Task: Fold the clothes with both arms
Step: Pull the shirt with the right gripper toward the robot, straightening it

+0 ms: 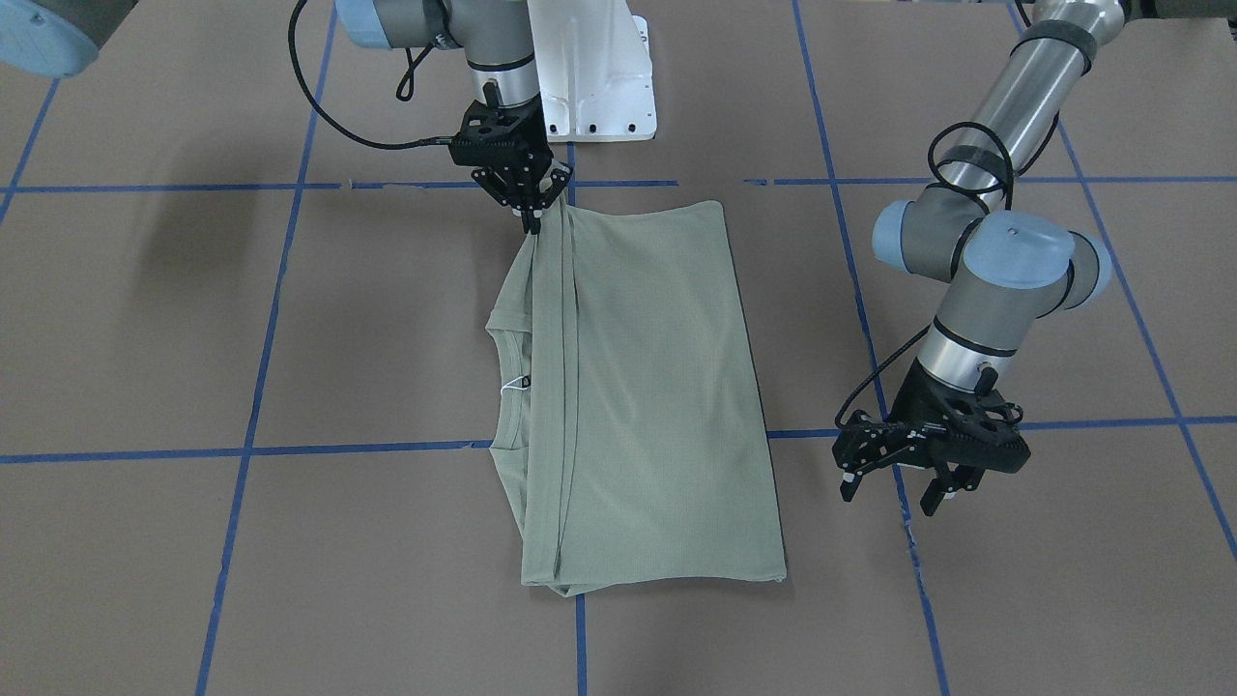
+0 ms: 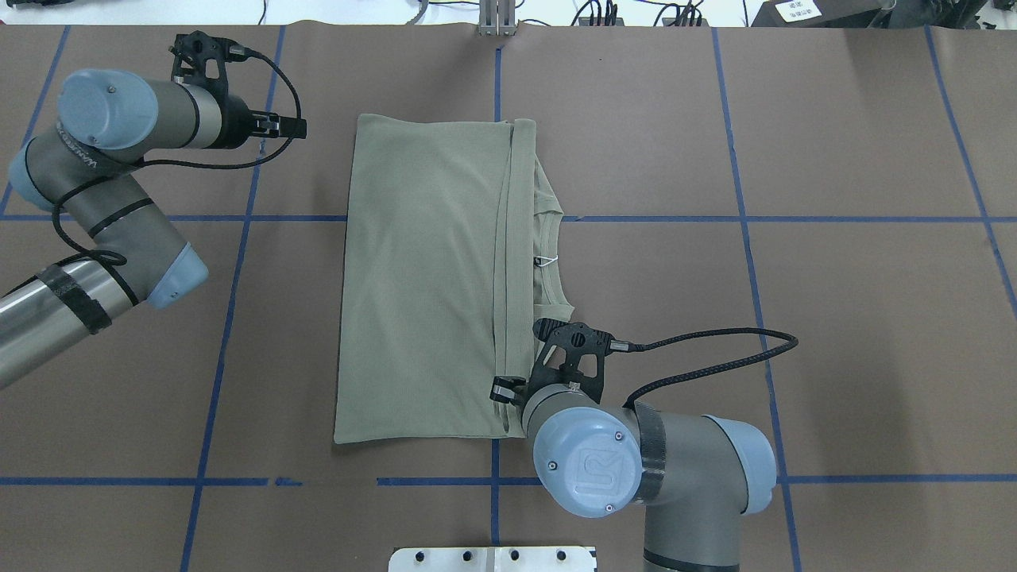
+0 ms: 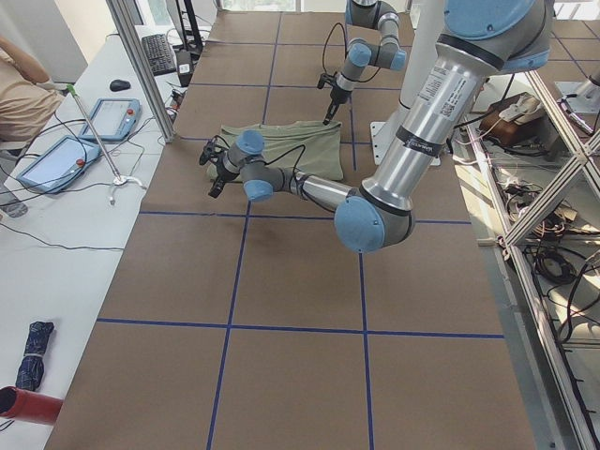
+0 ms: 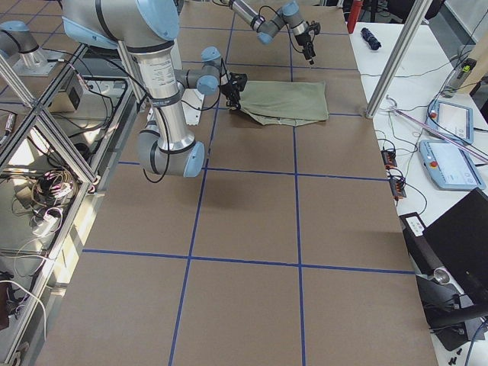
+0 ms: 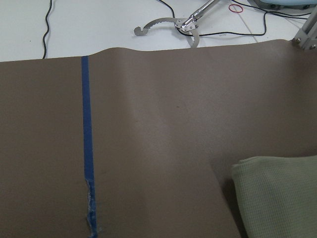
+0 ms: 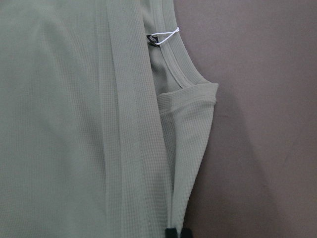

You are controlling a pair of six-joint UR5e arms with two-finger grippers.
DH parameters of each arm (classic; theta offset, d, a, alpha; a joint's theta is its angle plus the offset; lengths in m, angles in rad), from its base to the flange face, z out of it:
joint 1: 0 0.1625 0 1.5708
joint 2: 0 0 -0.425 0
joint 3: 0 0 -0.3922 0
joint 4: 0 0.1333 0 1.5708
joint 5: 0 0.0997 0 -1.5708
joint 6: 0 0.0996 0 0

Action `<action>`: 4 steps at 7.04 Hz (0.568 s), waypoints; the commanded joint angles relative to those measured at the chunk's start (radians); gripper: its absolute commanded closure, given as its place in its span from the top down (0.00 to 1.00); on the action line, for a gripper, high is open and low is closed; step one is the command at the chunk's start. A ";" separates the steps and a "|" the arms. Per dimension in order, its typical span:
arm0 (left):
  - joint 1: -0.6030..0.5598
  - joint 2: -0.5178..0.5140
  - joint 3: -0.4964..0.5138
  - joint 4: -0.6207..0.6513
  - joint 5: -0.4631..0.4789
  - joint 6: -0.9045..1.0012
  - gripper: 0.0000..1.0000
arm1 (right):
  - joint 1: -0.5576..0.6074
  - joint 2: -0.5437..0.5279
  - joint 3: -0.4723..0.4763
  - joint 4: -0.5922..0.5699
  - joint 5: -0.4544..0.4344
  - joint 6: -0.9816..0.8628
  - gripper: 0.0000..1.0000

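The pale sage-green shirt (image 1: 647, 387) lies folded into a long rectangle on the brown table, its ribbed collar and white string loop (image 1: 512, 385) exposed along one side. It also shows in the overhead view (image 2: 421, 278). My right gripper (image 1: 531, 220) is shut on the folded edge at the shirt's corner nearest the robot. In the right wrist view its fingertips (image 6: 171, 232) pinch the cloth below the collar. My left gripper (image 1: 894, 491) is open and empty, hovering beside the shirt's far corner, apart from the cloth. The left wrist view shows mostly the table, with that shirt corner (image 5: 280, 198) at the lower right.
The white pedestal base (image 1: 594, 77) stands behind the right gripper. Blue tape lines (image 1: 261, 338) cross the brown table. The table's far edge (image 5: 163, 49) lies just beyond the left gripper, with cables and tools on the white surface past it.
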 commanded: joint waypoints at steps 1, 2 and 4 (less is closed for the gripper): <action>0.001 0.000 -0.003 0.000 0.000 -0.001 1.00 | 0.025 0.005 -0.003 -0.011 0.015 -0.076 1.00; 0.001 -0.002 -0.006 0.000 0.000 -0.013 1.00 | 0.082 0.010 -0.008 -0.012 0.081 -0.179 1.00; 0.006 -0.002 -0.006 0.000 0.000 -0.014 1.00 | 0.134 0.085 -0.108 -0.009 0.151 -0.307 1.00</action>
